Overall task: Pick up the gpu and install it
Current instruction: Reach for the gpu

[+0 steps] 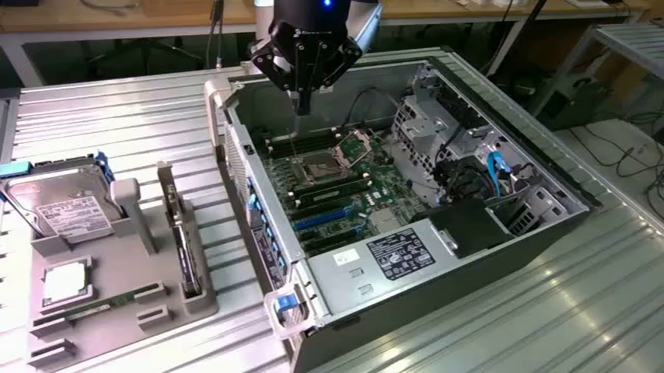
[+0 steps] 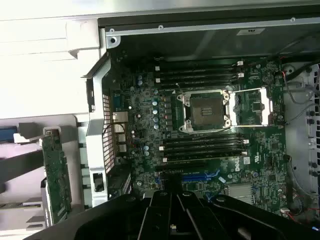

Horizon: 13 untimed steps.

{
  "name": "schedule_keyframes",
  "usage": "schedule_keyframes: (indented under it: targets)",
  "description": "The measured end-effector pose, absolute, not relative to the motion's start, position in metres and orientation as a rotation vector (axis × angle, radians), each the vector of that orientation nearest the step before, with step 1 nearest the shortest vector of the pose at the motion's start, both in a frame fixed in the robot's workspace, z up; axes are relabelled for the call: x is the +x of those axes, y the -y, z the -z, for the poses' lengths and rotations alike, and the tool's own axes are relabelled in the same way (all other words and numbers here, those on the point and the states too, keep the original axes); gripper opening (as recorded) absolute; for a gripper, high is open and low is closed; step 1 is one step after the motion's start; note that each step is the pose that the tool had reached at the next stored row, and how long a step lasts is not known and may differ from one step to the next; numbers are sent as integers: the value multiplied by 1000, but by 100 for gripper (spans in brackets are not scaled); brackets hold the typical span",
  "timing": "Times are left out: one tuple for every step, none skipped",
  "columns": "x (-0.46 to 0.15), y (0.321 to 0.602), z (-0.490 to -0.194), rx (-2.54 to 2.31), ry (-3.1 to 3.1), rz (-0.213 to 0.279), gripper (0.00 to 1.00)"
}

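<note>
Two angles on the thin green gpu card (image 1: 189, 252): dark and edge-on in the exterior view, its green face (image 2: 55, 172) towards the wrist view. Black gripper (image 1: 302, 105) points straight down over the open black metal computer case (image 1: 436, 326), fingers closed together on nothing.

Bright, even room light. Beside the gripper (image 1: 303, 109) the metal table (image 2: 35, 65) glares white; the computer case (image 2: 200, 45) under it is dim.
</note>
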<state>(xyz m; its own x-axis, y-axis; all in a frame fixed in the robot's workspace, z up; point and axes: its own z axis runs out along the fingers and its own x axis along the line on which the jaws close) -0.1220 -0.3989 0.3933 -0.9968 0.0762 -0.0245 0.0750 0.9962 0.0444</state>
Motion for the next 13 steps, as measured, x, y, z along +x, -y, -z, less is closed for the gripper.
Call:
schedule_keyframes:
  targets:
    - [-124,399,-393,118,-3112,-68,11]
    - [-126,399,-393,118,-3113,-68,11]
    - [-127,399,-393,118,-3113,-68,11]
    - [-129,399,-393,118,-3112,-68,11]
    - [-131,399,-393,118,-3112,-68,11]
    - [-132,399,-393,118,-3112,-68,11]
    - [-133,399,-393,118,-3112,-68,11]
    - [-134,399,-393,118,-3112,-68,11]
    - [-134,399,-393,118,-3112,-68,11]
    - [-135,399,-393,118,-3112,-68,11]
    - [-136,399,-393,118,-3113,-68,11]
    - [-138,399,-393,118,-3113,-68,11]
    - [-139,399,-393,118,-3112,-68,11]
